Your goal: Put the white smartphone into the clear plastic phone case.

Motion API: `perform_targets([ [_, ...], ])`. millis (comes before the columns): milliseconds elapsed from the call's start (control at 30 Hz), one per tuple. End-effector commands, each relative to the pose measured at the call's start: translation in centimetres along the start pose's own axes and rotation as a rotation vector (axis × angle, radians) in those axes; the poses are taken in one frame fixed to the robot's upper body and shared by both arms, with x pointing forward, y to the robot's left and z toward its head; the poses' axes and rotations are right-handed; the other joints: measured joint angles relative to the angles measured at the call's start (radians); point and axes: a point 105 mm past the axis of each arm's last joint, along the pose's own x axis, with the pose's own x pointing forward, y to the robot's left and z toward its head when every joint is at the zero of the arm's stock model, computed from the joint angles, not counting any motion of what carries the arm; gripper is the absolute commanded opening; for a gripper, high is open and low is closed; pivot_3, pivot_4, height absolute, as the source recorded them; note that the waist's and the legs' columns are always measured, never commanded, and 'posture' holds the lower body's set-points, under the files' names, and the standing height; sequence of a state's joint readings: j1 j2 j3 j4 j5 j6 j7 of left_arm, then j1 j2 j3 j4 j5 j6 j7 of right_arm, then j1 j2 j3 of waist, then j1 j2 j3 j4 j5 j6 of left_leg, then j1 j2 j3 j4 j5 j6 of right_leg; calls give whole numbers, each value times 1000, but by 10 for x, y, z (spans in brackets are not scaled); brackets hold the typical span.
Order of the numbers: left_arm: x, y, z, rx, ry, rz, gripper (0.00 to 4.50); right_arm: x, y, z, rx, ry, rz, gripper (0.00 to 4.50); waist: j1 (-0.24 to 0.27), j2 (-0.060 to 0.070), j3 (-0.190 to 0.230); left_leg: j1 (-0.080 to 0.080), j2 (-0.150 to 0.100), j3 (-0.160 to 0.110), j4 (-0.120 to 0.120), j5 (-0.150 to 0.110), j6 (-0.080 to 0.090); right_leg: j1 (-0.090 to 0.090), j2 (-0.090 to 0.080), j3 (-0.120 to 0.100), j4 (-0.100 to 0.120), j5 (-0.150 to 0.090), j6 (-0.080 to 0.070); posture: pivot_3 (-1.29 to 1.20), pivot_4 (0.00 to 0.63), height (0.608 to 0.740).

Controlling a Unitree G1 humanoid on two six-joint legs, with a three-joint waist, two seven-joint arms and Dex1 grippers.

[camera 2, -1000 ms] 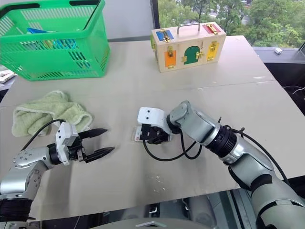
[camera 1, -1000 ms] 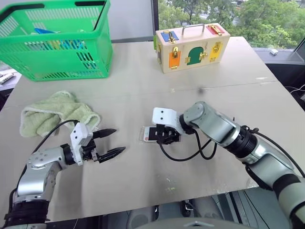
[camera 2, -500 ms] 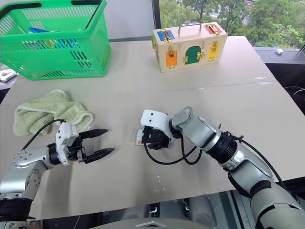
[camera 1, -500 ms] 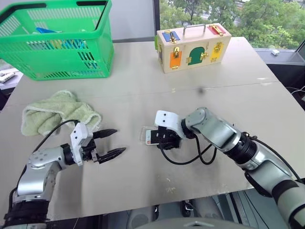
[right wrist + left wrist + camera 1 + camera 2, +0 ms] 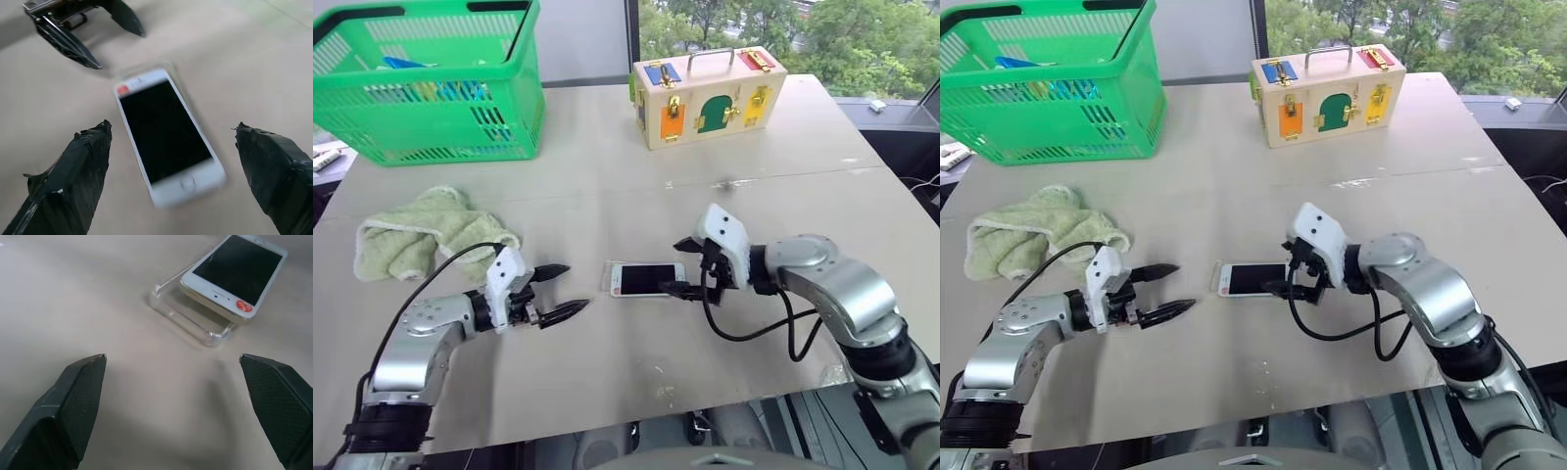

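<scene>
On the table (image 5: 607,176), white smartphone (image 5: 647,278) rests askew on clear plastic phone case (image 5: 188,318); both tools released.

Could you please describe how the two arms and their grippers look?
Both arms are silver-grey metal with rounded segments and black joint bands. Each carries a white plastic block at the wrist and a looping black cable. The left gripper has two black pointed fingers with a textured surface. The right gripper has black fingers too; tape-like wrapping covers them.

A green basket (image 5: 431,88) is sitting at the far left of the surface (image 5: 607,186), a crumpled pale green towel (image 5: 426,235) is lying nearer, and a wooden latch box (image 5: 708,96) is standing far back.
</scene>
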State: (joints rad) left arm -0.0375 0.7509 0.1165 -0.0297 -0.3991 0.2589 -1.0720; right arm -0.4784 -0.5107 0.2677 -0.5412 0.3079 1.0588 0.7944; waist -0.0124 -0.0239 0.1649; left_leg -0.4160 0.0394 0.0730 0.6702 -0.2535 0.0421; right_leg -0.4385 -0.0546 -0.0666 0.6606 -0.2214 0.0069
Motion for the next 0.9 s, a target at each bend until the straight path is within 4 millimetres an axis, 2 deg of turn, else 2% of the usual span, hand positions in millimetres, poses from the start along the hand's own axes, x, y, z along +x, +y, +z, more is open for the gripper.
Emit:
perform_targets([
  [33,5,6,9,53,10,18,4500,-10,0,-8,-22,10,-50,4336,2,0,0,0,0,0,0,0,0,0,0,0,0,0,0,0,150,740],
  [200,14,6,13,98,38,-4,4500,-14,-2,-22,-1,40,-85,4336,-2,0,0,1,0,1,0,0,0,0,1,0,0,0,0,0,150,740],
  [367,21,3,31,120,22,-8,4500,-23,-4,-24,3,43,-119,4336,8,0,0,0,0,1,0,0,0,0,1,1,0,0,0,0,150,740],
  [533,8,6,44,109,12,13,4500,-30,5,-10,-21,-72,-123,4336,8,-1,1,-1,0,0,0,0,0,0,1,1,-1,0,1,0,150,740],
  [633,1,5,54,57,-34,37,4500,-35,10,4,-38,-210,-158,4336,3,-1,1,0,1,0,0,0,0,0,2,1,-1,0,0,0,150,740],
  [700,-3,2,59,13,-70,51,4500,-37,15,5,-52,-234,-173,4336,2,-1,1,0,1,0,0,0,0,0,2,2,-1,0,1,0,150,740],
  [800,-7,1,65,-56,-123,121,4500,-35,9,17,-14,-327,-264,4336,0,-1,1,0,1,1,1,0,0,0,2,3,0,0,1,0,150,740],
  [900,-10,-3,62,-83,-103,194,4500,-32,6,24,28,-380,-345,4336,1,-2,1,1,1,0,1,1,-1,1,2,3,1,0,1,0,150,740],
])
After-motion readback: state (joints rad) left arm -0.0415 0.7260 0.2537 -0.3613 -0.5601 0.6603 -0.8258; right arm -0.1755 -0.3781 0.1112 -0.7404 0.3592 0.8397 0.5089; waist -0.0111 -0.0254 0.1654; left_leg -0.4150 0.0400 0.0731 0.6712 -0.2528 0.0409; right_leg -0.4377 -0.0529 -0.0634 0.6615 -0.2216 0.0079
